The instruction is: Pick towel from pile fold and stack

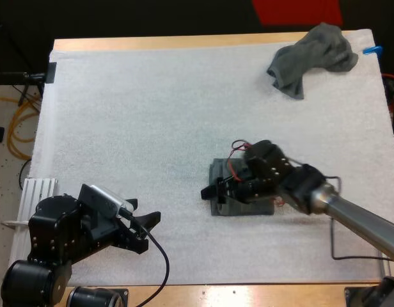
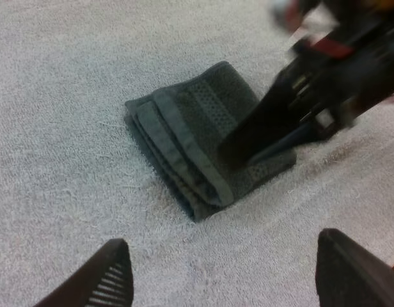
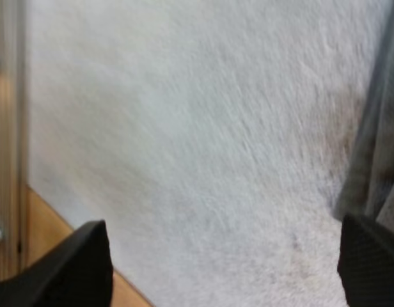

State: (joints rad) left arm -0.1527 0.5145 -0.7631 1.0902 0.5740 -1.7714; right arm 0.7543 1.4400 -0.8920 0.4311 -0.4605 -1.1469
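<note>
Now | left gripper (image 1: 144,231): nearest, fingers spread, gripping nothing, over bare white mat (image 1: 152,115), facing the folded towel (image 2: 184,134) | right gripper (image 1: 213,194): fingers spread, empty, low at the folded towel's edge, mid-mat | crumpled towel (image 1: 312,54): far right corner of mat, well apart from both grippers

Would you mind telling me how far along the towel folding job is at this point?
Done: one folded towel lies in the middle of the mat. In hand: nothing is gripped; the right end effector is open at that towel, and the left end effector is open near the mat's near edge. Left: the crumpled towel at the far right corner is not yet picked, folded or stacked.
</note>
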